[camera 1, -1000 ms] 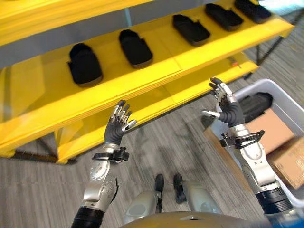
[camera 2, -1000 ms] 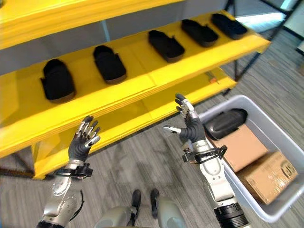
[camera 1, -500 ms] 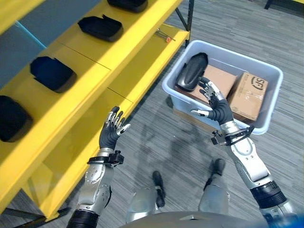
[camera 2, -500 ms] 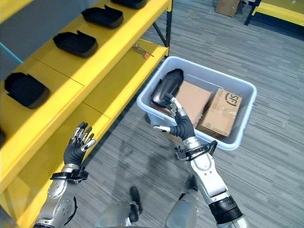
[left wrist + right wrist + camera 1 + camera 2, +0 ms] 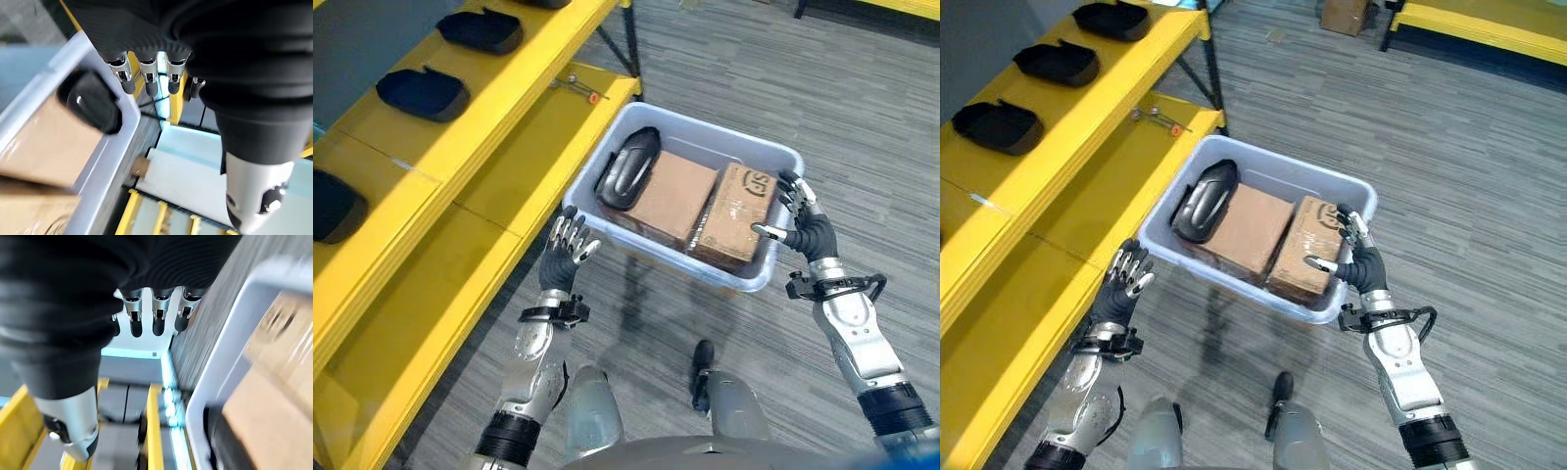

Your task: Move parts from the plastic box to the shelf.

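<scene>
Hands [image 5: 570, 253] now flanking plastic box [image 5: 773, 157].

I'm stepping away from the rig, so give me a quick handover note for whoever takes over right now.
Left hand: open, empty, beside the near left corner of the plastic box.
Right hand: open, empty, at the box's right end wall.
In the box: one black part beside two cardboard boxes.
Done: four black parts show on the yellow shelf.
Left: pick the part out of the box and set it on the shelf.
</scene>
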